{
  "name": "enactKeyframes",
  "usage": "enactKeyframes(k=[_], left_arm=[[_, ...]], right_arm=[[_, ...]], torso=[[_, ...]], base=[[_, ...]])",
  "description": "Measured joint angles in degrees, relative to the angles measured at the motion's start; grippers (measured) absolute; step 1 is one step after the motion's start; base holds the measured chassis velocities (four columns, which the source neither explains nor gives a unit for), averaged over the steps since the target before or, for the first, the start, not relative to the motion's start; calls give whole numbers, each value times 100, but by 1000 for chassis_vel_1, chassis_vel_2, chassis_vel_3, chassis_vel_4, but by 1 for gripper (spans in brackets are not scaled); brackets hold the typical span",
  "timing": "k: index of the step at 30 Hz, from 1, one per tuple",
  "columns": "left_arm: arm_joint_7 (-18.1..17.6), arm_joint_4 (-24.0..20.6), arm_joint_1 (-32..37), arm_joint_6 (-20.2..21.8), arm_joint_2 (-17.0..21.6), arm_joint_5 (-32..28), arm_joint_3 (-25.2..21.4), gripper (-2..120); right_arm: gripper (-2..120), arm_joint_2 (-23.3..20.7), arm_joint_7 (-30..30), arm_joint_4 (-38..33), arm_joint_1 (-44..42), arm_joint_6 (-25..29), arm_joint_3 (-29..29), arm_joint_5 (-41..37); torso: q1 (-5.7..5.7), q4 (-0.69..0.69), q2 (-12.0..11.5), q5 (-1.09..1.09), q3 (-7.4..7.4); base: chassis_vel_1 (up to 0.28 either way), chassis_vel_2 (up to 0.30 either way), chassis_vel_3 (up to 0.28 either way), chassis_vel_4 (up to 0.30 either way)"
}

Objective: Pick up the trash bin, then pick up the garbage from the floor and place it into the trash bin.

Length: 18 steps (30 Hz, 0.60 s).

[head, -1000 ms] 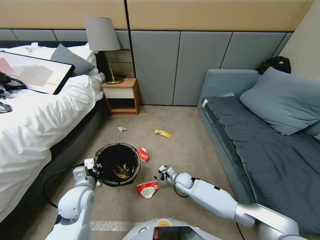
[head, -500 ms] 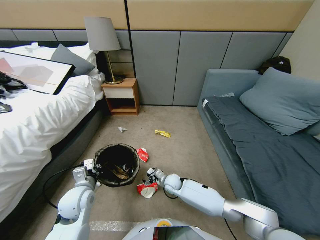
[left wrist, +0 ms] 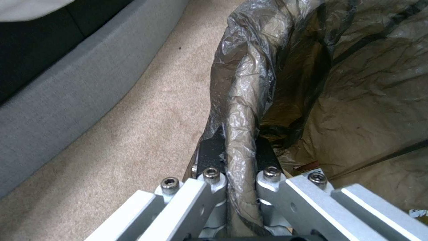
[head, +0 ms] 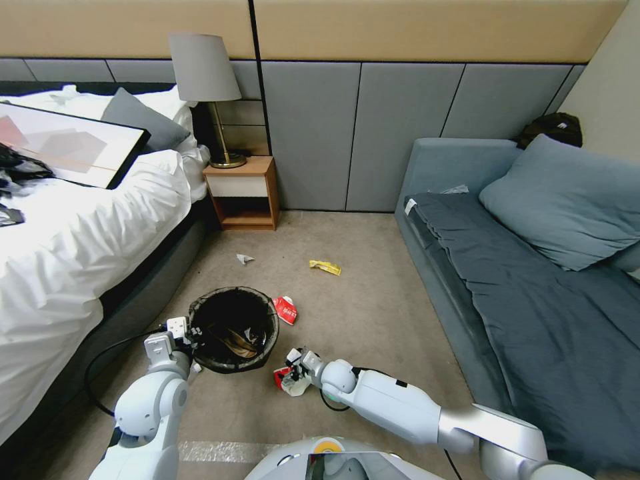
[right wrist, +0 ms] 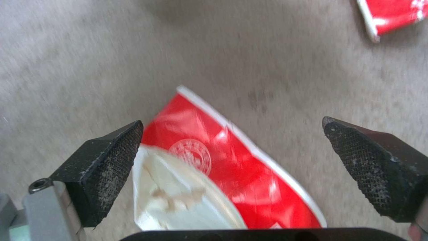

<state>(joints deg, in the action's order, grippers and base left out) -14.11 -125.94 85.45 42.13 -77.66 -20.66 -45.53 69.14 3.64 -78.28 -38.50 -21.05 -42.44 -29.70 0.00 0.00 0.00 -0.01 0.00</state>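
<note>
Red-and-white wrapper (right wrist: 232, 157) lies flat on the floor between the right pincer's (right wrist: 232, 160) spread fingers; best to press low and pinch its raised edge. Left pincer (left wrist: 238, 180) clamps the trash bin's (head: 233, 328) bagged rim, just beside.

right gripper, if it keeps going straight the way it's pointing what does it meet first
Most likely the crumpled red-and-white wrapper on the carpet: the right gripper is open, its fingers straddling the wrapper.

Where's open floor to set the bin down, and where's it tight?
Bare carpet between yellow wrapper and sofa. Crowded near the trash bin: left gripper clamps its rim, right gripper open over a red-and-white wrapper, another wrapper beside the bin.
</note>
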Motion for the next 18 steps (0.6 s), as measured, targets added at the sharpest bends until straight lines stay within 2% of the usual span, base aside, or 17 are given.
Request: enactKeyframes(k=[18], left_arm=[[7,108,-37,0,-49,24,33,0]], right_arm=[[100,43,-73,450,-242,161,-30,207]], torso=[[0,0,0,1,0]], base=[[0,0,0,0]])
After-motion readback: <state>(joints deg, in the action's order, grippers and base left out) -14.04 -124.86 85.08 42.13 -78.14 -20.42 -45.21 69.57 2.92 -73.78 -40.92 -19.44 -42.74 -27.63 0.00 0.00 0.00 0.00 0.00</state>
